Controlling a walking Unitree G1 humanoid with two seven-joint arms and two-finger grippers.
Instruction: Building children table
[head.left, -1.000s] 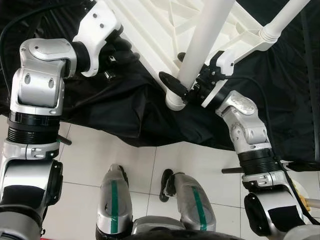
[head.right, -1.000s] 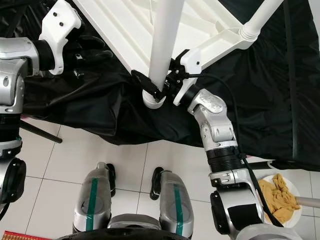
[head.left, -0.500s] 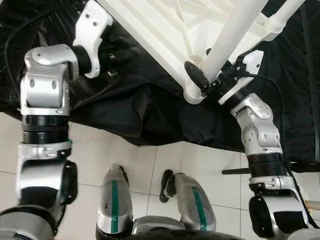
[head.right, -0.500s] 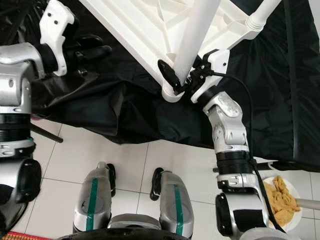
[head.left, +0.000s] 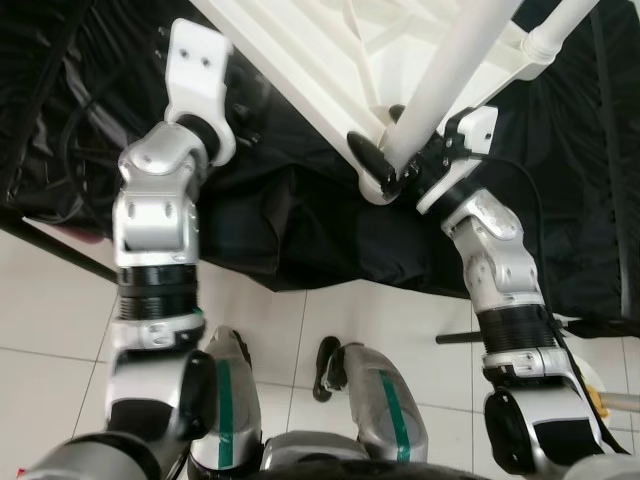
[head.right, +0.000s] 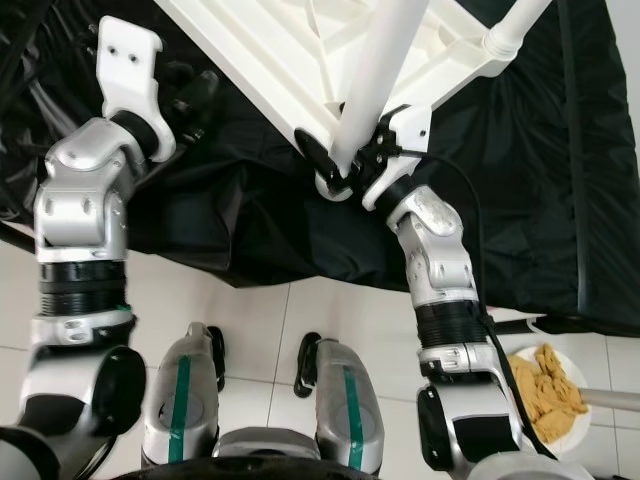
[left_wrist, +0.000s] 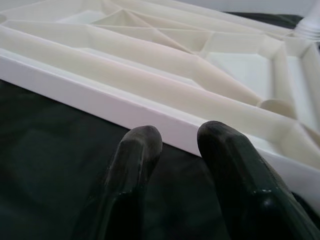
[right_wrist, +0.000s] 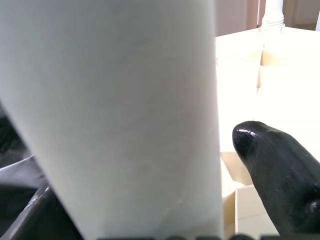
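Room setting: pale glossy square floor tiles (head.left: 300, 330) with thin dark grout lines, under even daylight.
Crumpled black fabric sheet (head.left: 290, 215) spread over a raised table, its edge hanging above the tiles; round white basin with a yellowish cloth near the sheet's right end; thin black rod (head.left: 455, 338) beside it.

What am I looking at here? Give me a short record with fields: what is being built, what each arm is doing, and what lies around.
Being built: white plastic tabletop, upside down on a black cloth
Right gripper: shut on a white table leg, its lower end at the tabletop's near corner
Left gripper: fingers open, by the tabletop's edge, holding nothing
Already fitted: another leg at the far corner
Floor: pale tiles; basin with a yellowish cloth to the right
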